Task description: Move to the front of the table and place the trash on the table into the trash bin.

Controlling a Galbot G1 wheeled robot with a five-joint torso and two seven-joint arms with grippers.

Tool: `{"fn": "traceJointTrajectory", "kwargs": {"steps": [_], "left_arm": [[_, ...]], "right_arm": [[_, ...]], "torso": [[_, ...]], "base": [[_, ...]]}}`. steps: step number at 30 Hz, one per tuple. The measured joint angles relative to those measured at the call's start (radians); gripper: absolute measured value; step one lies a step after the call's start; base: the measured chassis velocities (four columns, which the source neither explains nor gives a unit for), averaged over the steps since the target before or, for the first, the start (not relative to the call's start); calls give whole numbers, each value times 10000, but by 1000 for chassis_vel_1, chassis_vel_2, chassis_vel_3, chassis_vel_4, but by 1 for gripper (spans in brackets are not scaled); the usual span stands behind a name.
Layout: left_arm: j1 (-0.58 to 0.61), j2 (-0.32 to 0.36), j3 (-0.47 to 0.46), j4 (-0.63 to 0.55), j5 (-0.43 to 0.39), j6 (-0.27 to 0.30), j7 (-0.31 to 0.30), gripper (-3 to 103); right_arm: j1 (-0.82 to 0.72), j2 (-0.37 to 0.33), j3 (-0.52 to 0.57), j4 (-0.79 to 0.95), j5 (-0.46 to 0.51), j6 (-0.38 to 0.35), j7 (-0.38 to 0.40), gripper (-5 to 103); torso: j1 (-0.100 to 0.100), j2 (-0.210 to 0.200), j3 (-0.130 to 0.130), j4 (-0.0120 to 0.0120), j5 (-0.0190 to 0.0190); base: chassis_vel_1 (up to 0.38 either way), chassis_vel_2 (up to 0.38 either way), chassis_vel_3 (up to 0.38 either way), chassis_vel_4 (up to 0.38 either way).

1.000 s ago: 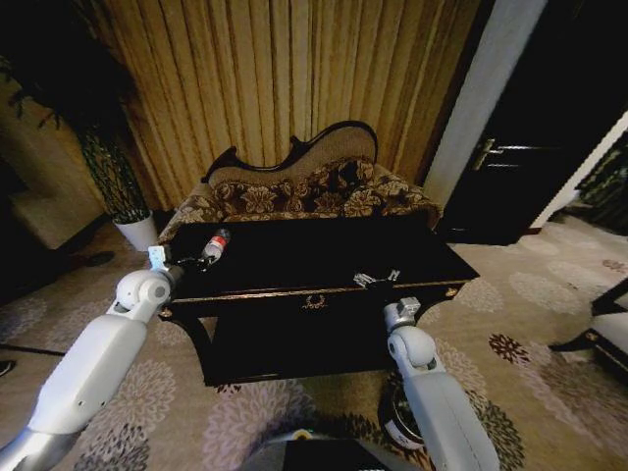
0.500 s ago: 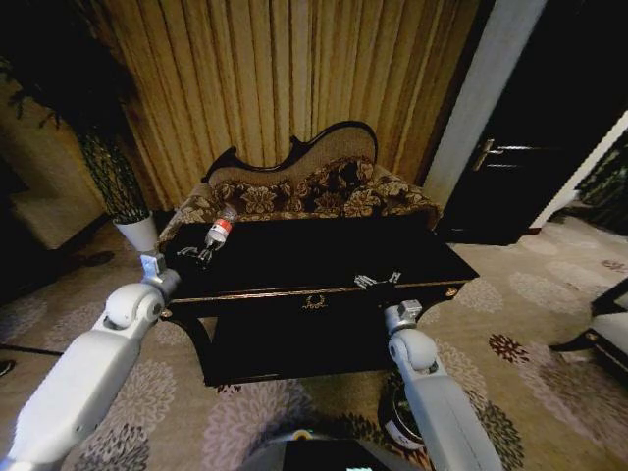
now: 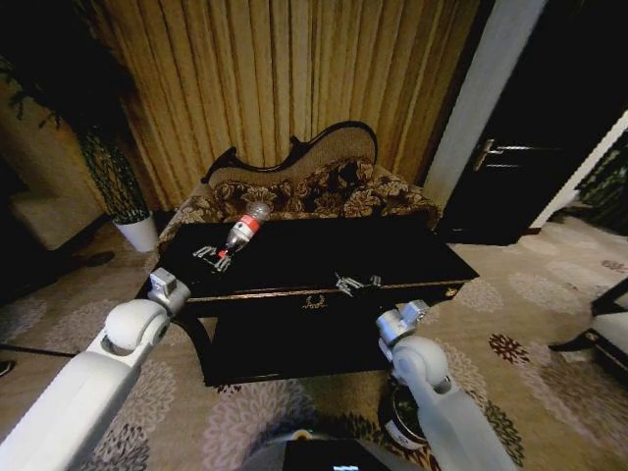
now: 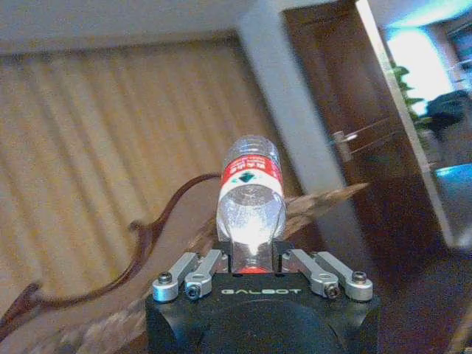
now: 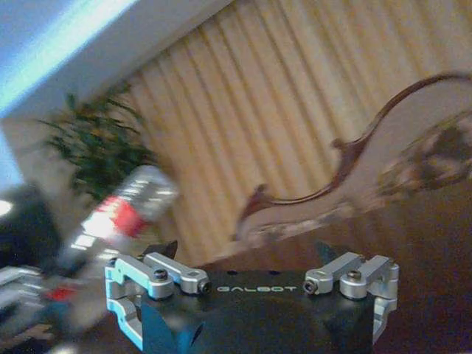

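The trash I can see is a small clear bottle (image 3: 245, 226) with a red label, held tilted above the left part of the glossy black table (image 3: 324, 250). My left gripper (image 3: 210, 257) is shut on its cap end. In the left wrist view the bottle (image 4: 251, 193) sticks straight out from between the fingers of the left gripper (image 4: 254, 262). My right gripper (image 3: 355, 283) hovers over the table's front edge near the middle, open with nothing in it (image 5: 247, 254). The dark trash bin (image 3: 392, 424) stands on the carpet by my right arm, partly hidden behind it.
A brown floral sofa (image 3: 314, 191) stands right behind the table, against gold curtains. A white plant pot (image 3: 137, 232) sits on the floor at far left. A dark door (image 3: 510, 167) is at the right. Patterned carpet lies open around the table's front.
My left gripper has lifted the bottle off the table's left end and carried it up and to the right. The right gripper has shifted a little to the left.
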Motion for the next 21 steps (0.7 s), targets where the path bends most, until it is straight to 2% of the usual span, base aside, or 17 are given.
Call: {"fn": "traceJointTrajectory", "kwargs": {"steps": [2, 4, 6, 9, 21], "left_arm": [[2, 87, 255, -147, 178, -387, 118, 26], [70, 129, 372, -365, 168, -523, 107, 26], [247, 186, 567, -1076, -339, -415, -182, 26], [263, 205, 719, -1520, -631, -327, -347, 26], [294, 430, 1246, -2202, -450, -296, -217, 26]], "right_arm": [[73, -4, -29, 417, 739, -255, 0, 100], [125, -4, -29, 600, 1047, -352, 0, 100], [225, -13, -49, 941, 1412, -486, 0, 100], [291, -24, -88, 1139, 1582, -547, -1, 100], [316, -156, -102, 1621, 1850, -702, -3, 100]], "torso": [[0, 0, 0, 0, -1], [0, 0, 0, 0, -1], [0, 0, 1, 3, -1], [0, 0, 1, 1, 1], [0, 0, 1, 1, 0]], "base": [[0, 0, 0, 0], [0, 0, 0, 0], [0, 0, 0, 0], [0, 0, 0, 0], [0, 0, 0, 0]]}}
